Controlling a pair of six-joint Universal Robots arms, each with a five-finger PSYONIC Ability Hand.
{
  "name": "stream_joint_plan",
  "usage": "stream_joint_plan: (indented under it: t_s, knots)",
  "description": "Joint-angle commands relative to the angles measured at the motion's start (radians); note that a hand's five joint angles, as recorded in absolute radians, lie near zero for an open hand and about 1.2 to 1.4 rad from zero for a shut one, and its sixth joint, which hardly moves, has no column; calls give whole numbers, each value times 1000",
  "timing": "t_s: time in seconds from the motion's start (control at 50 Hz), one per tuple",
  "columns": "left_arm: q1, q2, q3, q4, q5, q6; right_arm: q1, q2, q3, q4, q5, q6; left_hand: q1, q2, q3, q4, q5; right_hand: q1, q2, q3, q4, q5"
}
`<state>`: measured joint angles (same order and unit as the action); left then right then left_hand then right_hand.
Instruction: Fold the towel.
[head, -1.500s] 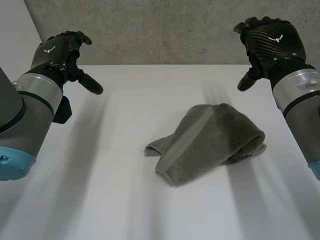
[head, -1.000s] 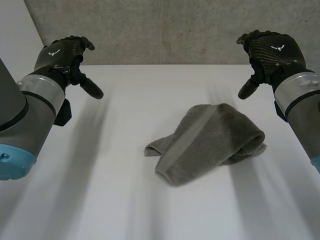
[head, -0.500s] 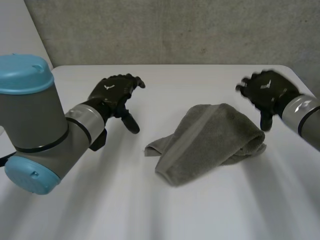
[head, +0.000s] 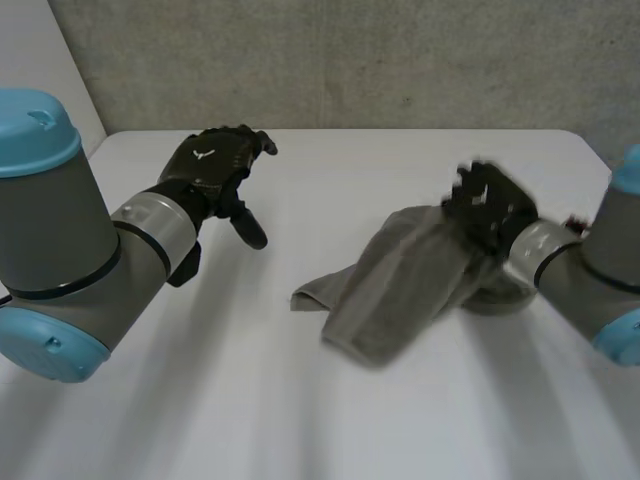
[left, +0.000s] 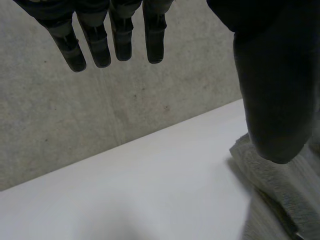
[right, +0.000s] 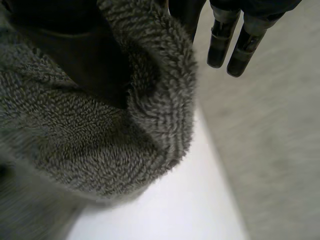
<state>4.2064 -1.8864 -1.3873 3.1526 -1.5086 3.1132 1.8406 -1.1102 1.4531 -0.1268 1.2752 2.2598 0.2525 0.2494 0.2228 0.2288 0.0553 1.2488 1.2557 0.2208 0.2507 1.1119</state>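
A crumpled grey towel (head: 395, 295) lies on the white table (head: 250, 420), right of the middle. My right hand (head: 488, 205) is at the towel's far right edge, and that edge is drawn up toward it. In the right wrist view a thick fold of the towel (right: 110, 145) sits between the thumb and the fingers (right: 222, 42), pinched there. My left hand (head: 212, 165) hovers above the table, left of the towel and apart from it, open. Its fingers (left: 117, 42) are straight, and the towel (left: 280, 205) lies beyond its thumb.
A grey concrete wall (head: 330, 60) runs behind the table's far edge. Both arms reach in low over the table, the left one (head: 80, 260) across the near left part. Bare tabletop lies in front of the towel and between it and the left hand.
My right hand has dropped onto the towel's far right edge and closed on it, and the edge has risen. The left hand moved down and right, toward the towel, still open.
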Motion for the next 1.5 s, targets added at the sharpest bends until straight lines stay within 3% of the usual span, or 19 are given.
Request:
stream_joint_plan:
  t_s: [0.02,0.1,0.14,0.22,0.38,0.44,0.48,0.52,0.7,0.98,1.1,1.18,1.2,1.24,1.26,1.3,1.5]
  knots:
    - [30,41,5,0,-2,-4,39,-227,-66,-66,-68,233,-60,-56,-48,-54,-37,147,141,-46,-76,110]
    - [70,85,7,0,-16,-8,92,-264,-124,-125,-164,420,-60,-56,-48,-54,-37,147,141,-46,-76,110]
    - [84,105,8,0,-25,-11,126,-246,-146,-126,-187,440,-60,-56,-48,-54,-37,147,141,-46,-76,110]
    - [112,147,8,9,-38,-27,253,-125,-204,-114,-200,420,-60,-56,-48,-54,-37,147,141,-46,-76,110]
    - [192,230,5,35,-42,-93,365,91,-204,-102,-201,389,-60,-56,-48,-54,-37,147,141,-46,-76,110]
    - [210,242,5,35,-42,-107,393,110,-198,-94,-201,388,-60,-56,-48,-54,-37,147,141,-46,-76,110]
    - [215,244,4,35,-42,-107,405,87,-188,-80,-185,397,-60,-56,-48,-54,-37,-1002,-1009,-46,-76,-1040]
    - [216,242,2,35,-42,-107,405,54,-186,-83,-162,403,-60,-56,-48,-54,-37,-1074,-1081,-46,-76,-1112]
    - [199,214,-4,33,-41,-105,295,-134,-126,-83,65,512,-60,-56,-48,-54,-37,-1074,-1081,-46,-76,-1112]
    - [118,107,-6,27,-27,-74,193,-175,58,24,81,544,-54,-51,-48,-54,-31,-1074,-1081,-46,-76,-1112]
    - [113,20,13,27,-10,-4,187,-135,46,122,67,735,-39,-36,-48,-54,-16,-1074,-1081,-46,-76,-1112]
    - [115,-57,60,24,118,97,177,-99,43,153,35,857,-33,-30,-48,-54,-10,-1074,-1081,-46,-76,-1112]
    - [115,-57,60,24,119,97,177,-85,43,160,24,875,-33,-30,-48,-54,-10,-1074,-1081,-46,-76,-1112]
    - [126,-111,102,23,247,172,177,-73,43,164,16,880,-30,-27,-48,-54,-8,-1073,-1080,-46,-76,-1111]
    - [126,-111,102,23,248,173,177,-73,43,164,16,880,-30,-27,-48,-54,-8,-1073,-1080,-46,-76,-1110]
    - [133,-164,157,-6,356,228,175,-45,43,164,19,882,-10,-7,-48,-54,13,-1061,-1068,-46,-76,-1099]
    - [178,-318,310,-143,507,269,184,42,27,162,27,877,93,96,-48,-54,116,-1061,-1068,-46,-76,-1099]
